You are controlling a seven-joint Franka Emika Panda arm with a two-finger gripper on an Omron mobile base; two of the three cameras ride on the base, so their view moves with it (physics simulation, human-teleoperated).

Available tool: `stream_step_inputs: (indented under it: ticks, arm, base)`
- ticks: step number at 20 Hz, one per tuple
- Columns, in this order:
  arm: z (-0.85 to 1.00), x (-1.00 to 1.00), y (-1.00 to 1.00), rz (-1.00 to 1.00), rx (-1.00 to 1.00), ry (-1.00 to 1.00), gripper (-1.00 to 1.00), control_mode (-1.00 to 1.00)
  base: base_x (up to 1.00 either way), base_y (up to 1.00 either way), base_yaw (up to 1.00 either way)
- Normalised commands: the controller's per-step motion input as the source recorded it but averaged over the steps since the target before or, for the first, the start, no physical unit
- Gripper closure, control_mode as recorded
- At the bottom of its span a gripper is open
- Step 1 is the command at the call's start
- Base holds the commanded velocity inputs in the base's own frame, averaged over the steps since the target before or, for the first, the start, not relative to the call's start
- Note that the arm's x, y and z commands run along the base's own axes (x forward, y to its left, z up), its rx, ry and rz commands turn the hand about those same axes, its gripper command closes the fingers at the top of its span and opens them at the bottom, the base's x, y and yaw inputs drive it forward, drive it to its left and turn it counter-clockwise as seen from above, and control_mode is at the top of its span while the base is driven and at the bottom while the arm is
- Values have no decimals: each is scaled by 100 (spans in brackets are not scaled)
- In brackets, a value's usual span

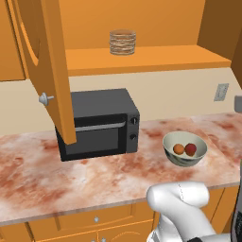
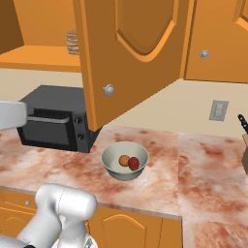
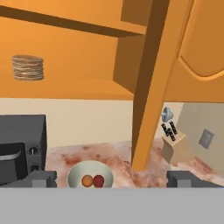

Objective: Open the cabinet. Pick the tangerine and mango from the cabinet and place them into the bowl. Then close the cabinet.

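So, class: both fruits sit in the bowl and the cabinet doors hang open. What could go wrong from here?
1. The right cabinet door hangs out over the counter, above the bowl. An arm sweeping low to shut it might knock the bowl and spill the tangerine and mango.
2. The left door juts out in front of the microwave; the open tool could slip off its small knob.

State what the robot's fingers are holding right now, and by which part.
Nothing. The gripper is open with empty fingers; the tangerine and mango lie in the bowl.
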Motion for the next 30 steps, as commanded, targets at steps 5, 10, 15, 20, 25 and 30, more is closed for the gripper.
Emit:
stream_step_inputs:
  ticks: [5,10,15,20,25,30]
  arm:
    - [-40,21,-7,21,0,-3,-100,-100]
    - [-61,39,-21,27,0,-5,-100,-100]
    - [-37,10,-46,25,5,-18,-100,-100]
    - [2,-8,-63,16,11,-26,-100,-100]
    - [0,-3,-40,16,8,-17,-100,-100]
    - [0,18,-22,18,3,-14,-100,-100]
  base:
    - [0,0,0]
    - [0,0,0]
    - [0,0,0]
    - [0,0,0]
    - [0,0,0]
    - [0,0,0]
